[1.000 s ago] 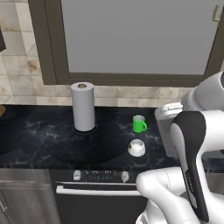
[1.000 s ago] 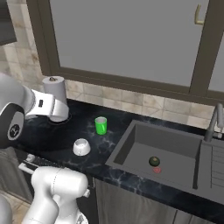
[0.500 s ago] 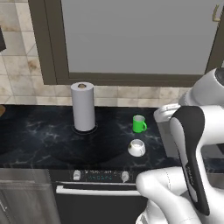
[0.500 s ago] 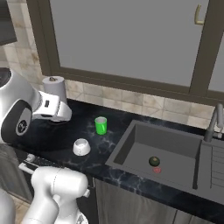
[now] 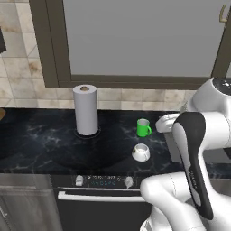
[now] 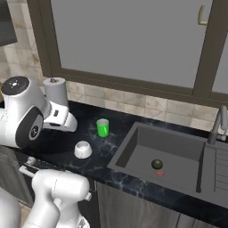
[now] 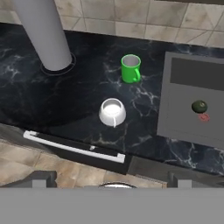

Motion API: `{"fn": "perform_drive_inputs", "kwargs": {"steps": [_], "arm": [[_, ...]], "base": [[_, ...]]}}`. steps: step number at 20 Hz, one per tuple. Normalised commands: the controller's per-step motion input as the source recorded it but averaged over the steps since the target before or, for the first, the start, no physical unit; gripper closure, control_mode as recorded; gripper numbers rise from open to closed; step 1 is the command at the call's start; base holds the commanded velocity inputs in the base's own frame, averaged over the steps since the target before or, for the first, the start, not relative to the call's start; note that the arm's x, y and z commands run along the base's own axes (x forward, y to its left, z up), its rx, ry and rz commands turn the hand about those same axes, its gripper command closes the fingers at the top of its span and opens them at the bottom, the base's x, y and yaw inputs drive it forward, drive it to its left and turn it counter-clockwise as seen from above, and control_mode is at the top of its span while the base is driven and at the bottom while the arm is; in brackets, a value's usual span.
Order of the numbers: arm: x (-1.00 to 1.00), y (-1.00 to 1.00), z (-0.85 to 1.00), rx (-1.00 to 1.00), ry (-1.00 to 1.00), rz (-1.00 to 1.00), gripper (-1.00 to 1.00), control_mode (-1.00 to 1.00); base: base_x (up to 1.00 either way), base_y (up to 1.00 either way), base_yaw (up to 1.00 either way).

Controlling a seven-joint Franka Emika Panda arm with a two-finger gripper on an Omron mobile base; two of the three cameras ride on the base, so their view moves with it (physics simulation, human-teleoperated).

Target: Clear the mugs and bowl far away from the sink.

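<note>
The green mug (image 7: 130, 68) stands mid-bench, left of the sink (image 7: 192, 103); the white bowl (image 7: 112, 111) sits nearer the bench's front edge. Both look light, rigid and slick: pinch a rim wall. The jaws are spread wide, holding nothing.

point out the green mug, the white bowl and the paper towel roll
green mug (image 7: 130, 68), hand view, on its side wall.
white bowl (image 7: 112, 112), hand view, on its outer side.
paper towel roll (image 5: 85, 111), left base view, on the middle of its side.
</note>
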Motion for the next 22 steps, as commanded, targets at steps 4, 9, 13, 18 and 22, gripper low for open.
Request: {"fn": "perform_drive_inputs", "kwargs": {"steps": [4,9,13,18,22], "arm": [[0.25,0.0,-0.37,0.0,0.11,0.0,-1.0,-1.0],[0.22,0.0,-0.33,0.0,0.03,0.0,-1.0,-1.0],[0.24,0.0,-0.35,0.0,0.05,0.0,-1.0,-1.0],[0.13,0.0,-0.43,0.0,0.07,0.0,-1.0,-1.0],[0.05,0.0,-0.48,0.0,0.15,0.0,-1.0,-1.0]], "base": [[0.0,0.0,0.0],[0.0,0.0,0.0],[0.0,0.0,0.0],[0.0,0.0,0.0],[0.0,0.0,0.0]]}}
